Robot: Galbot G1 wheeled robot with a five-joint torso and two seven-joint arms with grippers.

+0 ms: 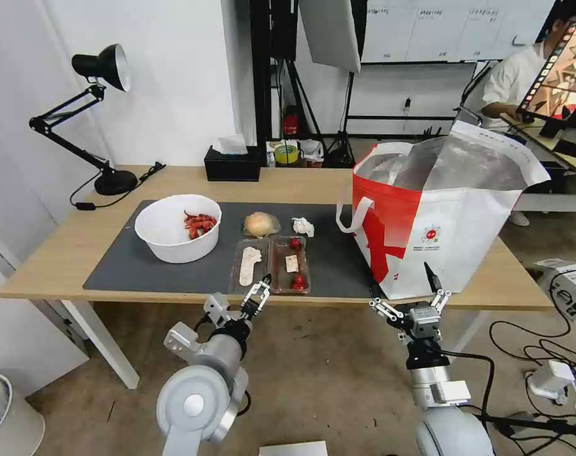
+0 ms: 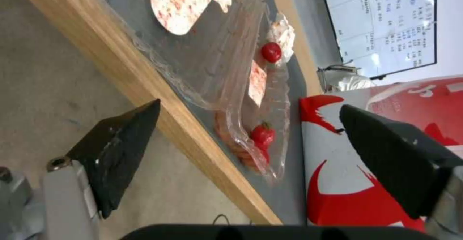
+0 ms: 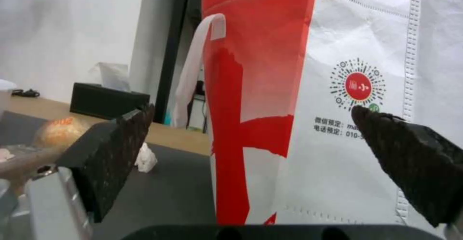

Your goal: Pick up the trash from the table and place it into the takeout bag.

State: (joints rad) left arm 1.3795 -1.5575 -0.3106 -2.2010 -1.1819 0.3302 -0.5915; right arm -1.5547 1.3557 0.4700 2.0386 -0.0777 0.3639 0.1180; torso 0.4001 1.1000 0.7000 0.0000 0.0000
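Observation:
On the dark mat (image 1: 142,269) of the table (image 1: 59,250) lies the trash. It is a white bowl with red shells (image 1: 177,229), a wrapped beige bun (image 1: 260,223), a crumpled white tissue (image 1: 303,226) and a clear hinged tray with red scraps (image 1: 270,265). The red-and-white takeout bag (image 1: 440,215) stands open at the table's right end. My left gripper (image 1: 259,294) is open at the table's front edge, just short of the tray (image 2: 231,88). My right gripper (image 1: 400,280) is open low in front of the bag (image 3: 309,99), holding nothing.
A black tissue box (image 1: 232,163) and a black desk lamp (image 1: 101,114) stand along the table's back edge. Cables and a small box (image 1: 569,285) lie on the floor to the right. A white bin (image 1: 2,411) sits at the lower left.

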